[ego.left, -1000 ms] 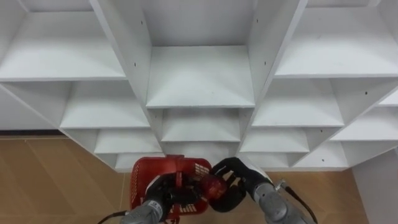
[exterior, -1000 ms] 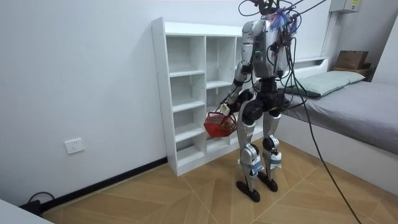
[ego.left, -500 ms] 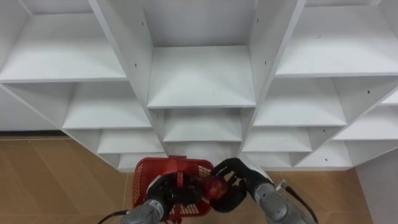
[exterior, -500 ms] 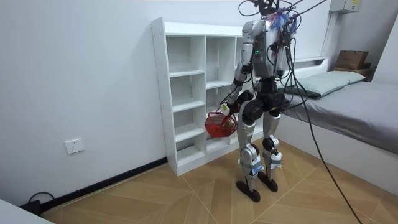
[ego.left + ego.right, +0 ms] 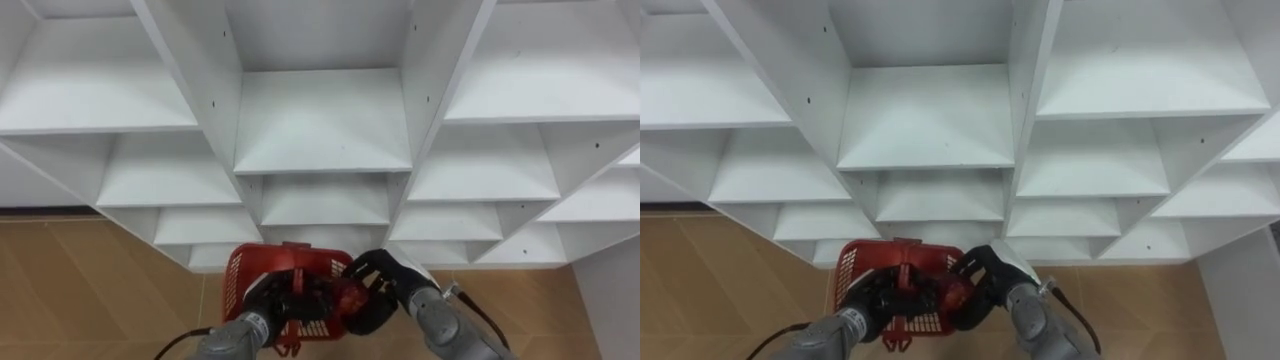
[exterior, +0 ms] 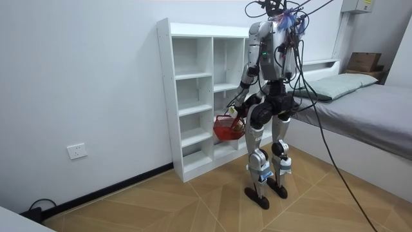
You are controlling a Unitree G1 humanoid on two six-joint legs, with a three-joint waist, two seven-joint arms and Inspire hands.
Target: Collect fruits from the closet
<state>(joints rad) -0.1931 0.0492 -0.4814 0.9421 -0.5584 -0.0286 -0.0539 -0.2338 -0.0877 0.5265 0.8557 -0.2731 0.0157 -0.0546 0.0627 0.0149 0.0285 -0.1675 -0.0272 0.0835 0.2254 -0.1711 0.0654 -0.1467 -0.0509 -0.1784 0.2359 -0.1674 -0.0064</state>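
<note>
Left eye view: the red basket (image 5: 238,285) hangs from the left hand (image 5: 268,300), whose fingers curl round its handle. At the basket's right rim, the right hand (image 5: 388,284) is wrapped round a red fruit (image 5: 348,297). Just beyond the basket stands the white closet (image 5: 320,120), which the standing robot faces.

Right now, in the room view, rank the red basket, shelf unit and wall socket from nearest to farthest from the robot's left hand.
1. The red basket, held in the left hand.
2. The shelf unit, just ahead of the robot.
3. The wall socket, low on the wall, far toward the room view's left.
</note>
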